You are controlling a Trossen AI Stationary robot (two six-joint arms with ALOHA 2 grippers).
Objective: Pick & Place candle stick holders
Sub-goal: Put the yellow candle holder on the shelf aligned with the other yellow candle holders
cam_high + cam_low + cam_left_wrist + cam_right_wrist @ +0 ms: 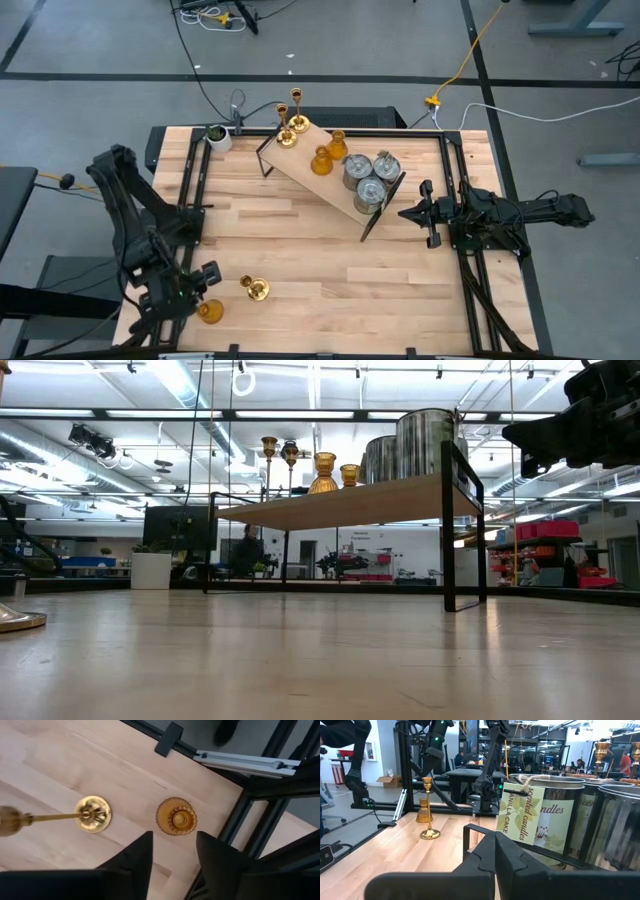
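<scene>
The left gripper (172,851) hung with its fingers parted and empty directly above an amber glass candle holder (176,816), which stood on the table just ahead of the fingertips, beside a brass candlestick (92,813). Squat, rigid and probably slick and breakable, the glass looked best pinched gently across its ribbed rim. The right gripper (424,212) waited shut beside the shelf (310,182).

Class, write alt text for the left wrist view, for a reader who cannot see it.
Seen from above, the left hand hangs open over a squat amber glass candle holder standing on the wooden table near its black frame edge. Beside it, apart from it, stands a slim brass candlestick on a round base.
</scene>
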